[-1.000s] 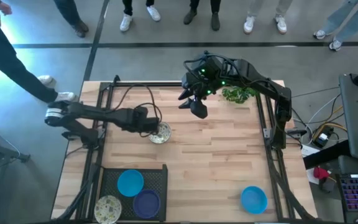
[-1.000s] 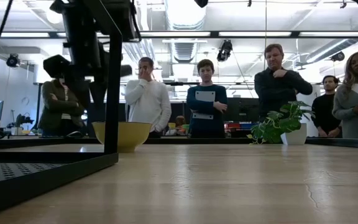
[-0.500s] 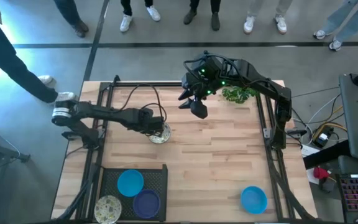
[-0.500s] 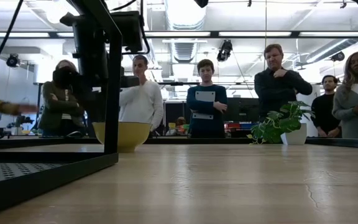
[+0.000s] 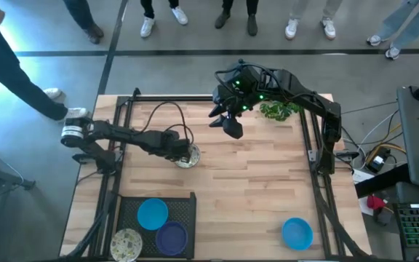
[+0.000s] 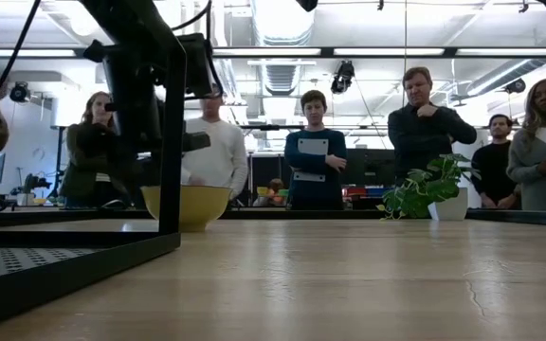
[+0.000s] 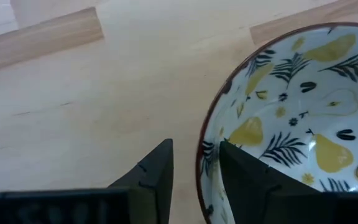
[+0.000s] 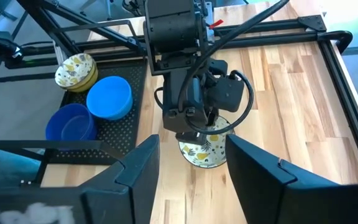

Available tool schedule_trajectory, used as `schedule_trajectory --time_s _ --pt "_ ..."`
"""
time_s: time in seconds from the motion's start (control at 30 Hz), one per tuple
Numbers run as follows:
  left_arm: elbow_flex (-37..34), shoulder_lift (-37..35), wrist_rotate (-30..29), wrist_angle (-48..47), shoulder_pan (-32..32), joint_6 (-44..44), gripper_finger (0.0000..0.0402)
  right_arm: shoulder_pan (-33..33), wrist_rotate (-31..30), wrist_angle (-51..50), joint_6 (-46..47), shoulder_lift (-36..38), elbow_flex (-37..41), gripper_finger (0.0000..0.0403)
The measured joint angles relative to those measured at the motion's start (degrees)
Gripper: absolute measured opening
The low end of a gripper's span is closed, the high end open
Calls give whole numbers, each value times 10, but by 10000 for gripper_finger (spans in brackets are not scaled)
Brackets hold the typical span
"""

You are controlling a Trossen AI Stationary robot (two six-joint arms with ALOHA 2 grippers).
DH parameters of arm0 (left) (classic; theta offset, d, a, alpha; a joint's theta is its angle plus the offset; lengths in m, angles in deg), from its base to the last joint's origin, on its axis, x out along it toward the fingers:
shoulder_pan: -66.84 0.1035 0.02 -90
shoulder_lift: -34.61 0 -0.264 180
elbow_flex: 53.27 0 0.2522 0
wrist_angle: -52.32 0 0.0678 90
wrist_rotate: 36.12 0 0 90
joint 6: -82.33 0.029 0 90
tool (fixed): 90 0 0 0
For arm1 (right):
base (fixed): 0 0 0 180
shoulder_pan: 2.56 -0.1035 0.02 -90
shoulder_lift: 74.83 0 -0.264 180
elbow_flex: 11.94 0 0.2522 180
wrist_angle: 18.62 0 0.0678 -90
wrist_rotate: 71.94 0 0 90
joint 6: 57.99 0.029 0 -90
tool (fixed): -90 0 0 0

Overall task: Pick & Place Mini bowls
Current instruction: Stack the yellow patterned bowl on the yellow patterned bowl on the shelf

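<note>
I had the left gripper (image 5: 184,151) down over the patterned bowl (image 5: 188,156), which sat on the bare wood of the table (image 5: 253,189) toward the left side, apart from the black perforated tray (image 5: 188,207) where a blue bowl (image 5: 152,214), a darker blue bowl (image 5: 172,238) and another patterned bowl (image 5: 126,244) already rested. In the left wrist view its fingers (image 7: 151,177) stood spread and straddled the near rim, one outside the wall and one inside, not yet clamped. I judged the bowl a glazed ceramic piece: stiff, slick, fairly light, and liable to chip if dropped, so the thin rim was the only sensible place to pinch. It stood upright, mouth up; being round, it had no long axis to align with. The right gripper (image 5: 231,125) hung high over the far middle of the table near the plant (image 5: 278,110), fingers apart and empty. One more blue bowl (image 5: 297,233) lay at the near right corner.
</note>
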State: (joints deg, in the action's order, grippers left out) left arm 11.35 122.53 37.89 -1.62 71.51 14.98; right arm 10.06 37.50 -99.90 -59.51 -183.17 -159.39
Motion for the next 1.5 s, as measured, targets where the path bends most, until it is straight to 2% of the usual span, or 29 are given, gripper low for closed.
schedule_trajectory --time_s 0.4,0.7,1.13,1.5 --pt "-34 0 1 63 1 -9 116 0 0 1 0 0 0 173" --pt "-31 -4 5 71 1 -20 13 0 0 1 0 0 0 173" --pt "-33 -22 7 63 2 -17 9 0 0 1 0 0 0 172" --pt "-36 -141 -2 -39 2 8 7 0 0 1 -2 0 0 173"
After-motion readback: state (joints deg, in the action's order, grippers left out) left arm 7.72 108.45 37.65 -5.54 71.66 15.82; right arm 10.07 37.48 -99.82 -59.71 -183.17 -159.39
